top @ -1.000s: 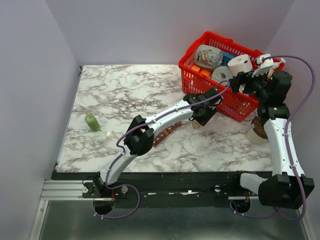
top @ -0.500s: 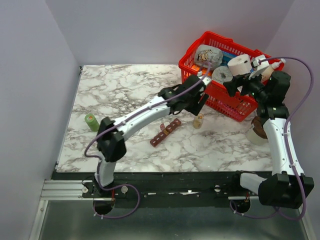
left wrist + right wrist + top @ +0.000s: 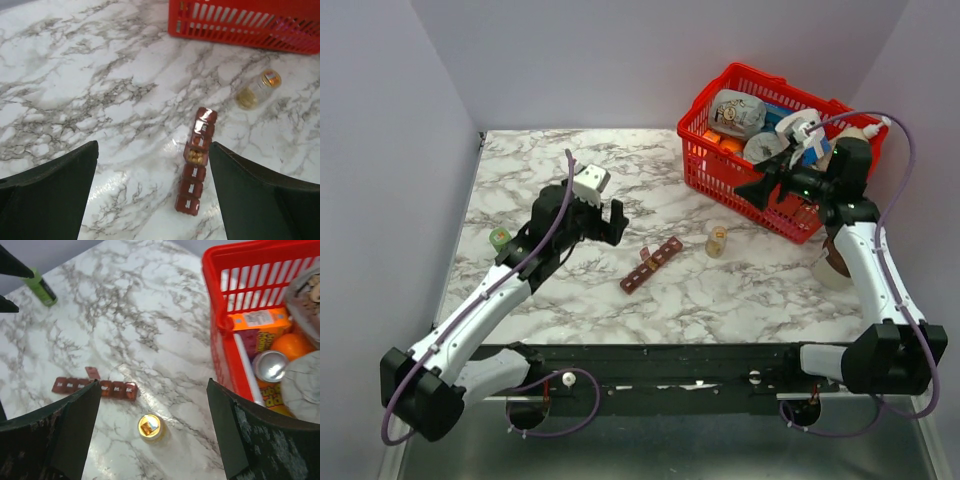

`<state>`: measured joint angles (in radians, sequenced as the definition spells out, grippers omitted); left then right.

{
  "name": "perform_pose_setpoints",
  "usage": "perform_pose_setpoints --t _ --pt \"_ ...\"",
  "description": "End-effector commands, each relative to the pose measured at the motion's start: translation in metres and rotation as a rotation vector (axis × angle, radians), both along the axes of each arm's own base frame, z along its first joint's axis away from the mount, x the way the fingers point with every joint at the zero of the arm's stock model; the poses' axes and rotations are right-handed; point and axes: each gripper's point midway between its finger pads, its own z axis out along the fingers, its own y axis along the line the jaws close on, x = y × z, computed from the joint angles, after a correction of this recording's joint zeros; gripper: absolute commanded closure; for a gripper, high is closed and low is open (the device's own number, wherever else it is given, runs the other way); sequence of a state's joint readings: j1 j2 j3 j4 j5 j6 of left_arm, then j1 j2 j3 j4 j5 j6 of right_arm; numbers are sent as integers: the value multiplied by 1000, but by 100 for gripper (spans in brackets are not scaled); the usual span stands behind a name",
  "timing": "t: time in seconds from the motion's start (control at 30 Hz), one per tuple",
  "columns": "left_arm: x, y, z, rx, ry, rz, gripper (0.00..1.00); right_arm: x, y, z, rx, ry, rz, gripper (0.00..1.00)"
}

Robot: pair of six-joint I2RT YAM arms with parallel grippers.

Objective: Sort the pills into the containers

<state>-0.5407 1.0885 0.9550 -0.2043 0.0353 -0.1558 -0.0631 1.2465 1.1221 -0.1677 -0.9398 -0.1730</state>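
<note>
The containers (image 3: 652, 266) are a dark red strip lying slantwise mid-table. In the left wrist view the containers (image 3: 195, 165) have one compartment open, holding orange-tan pills (image 3: 196, 156). A small clear bottle (image 3: 717, 242) stands upright just right of the strip, with a yellowish residue at its base (image 3: 246, 98). My left gripper (image 3: 603, 222) hangs open left of the strip with nothing in it; the table shows between its fingers (image 3: 153, 165). My right gripper (image 3: 760, 188) is open above the basket's front rim, looking down on the bottle (image 3: 151, 426) and the strip (image 3: 95, 386).
A red plastic basket (image 3: 740, 195) full of groceries stands at the back right. A green cylinder (image 3: 500, 238) stands near the left table edge, also in the right wrist view (image 3: 40, 287). A brown-and-white cup (image 3: 832, 265) sits by the right arm.
My left gripper opened, let go of the bottle and swung back left, away from the basket. The bottle stays standing. My right gripper tipped forward and left over the basket rim.
</note>
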Motion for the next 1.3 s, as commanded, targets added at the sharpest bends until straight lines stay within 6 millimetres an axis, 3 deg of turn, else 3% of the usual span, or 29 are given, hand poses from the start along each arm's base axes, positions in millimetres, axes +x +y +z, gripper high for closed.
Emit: perform_pose_setpoints --t 0.0,0.03,0.1,0.13,0.23,0.33,0.37,0.4,0.47,0.5,0.63,0.8,1.1,1.27 --pt "-47 -21 -11 50 -109 -313 1 -18 53 -21 -46 85 209 6" --pt "-54 -17 -34 100 -93 -320 1 -23 61 -22 -66 116 239 7" --pt "-72 -23 -51 203 -142 -407 1 -32 84 -32 -71 185 313 10" --pt "-76 -20 -71 256 -128 -403 1 -32 92 -38 -65 245 331 17" --pt "-95 -30 -98 342 -147 -495 1 -35 118 -65 -83 367 384 35" --pt "-94 -37 -116 391 -138 -525 1 -36 142 -78 -106 426 410 47" --pt "-89 -37 -118 403 -136 -508 1 -32 151 -84 -110 447 424 55" --pt "-87 -38 -132 435 -101 -516 1 -30 155 -88 -110 469 427 60" --pt "-81 -40 -138 472 -78 -514 2 -28 162 -103 -120 531 439 64" --pt "-78 -39 -151 506 -41 -509 2 -25 164 -103 -122 532 440 65" --pt "-66 -50 -162 530 27 -500 6 -20 167 -116 -126 570 439 66" --pt "-66 -48 -185 577 146 -483 11 -18 169 -126 -123 598 439 66" --pt "-74 -45 -204 561 235 -438 14 -20 185 -142 -117 671 467 67" --pt "-68 -45 -208 603 247 -388 17 -18 192 -150 -127 701 470 67"
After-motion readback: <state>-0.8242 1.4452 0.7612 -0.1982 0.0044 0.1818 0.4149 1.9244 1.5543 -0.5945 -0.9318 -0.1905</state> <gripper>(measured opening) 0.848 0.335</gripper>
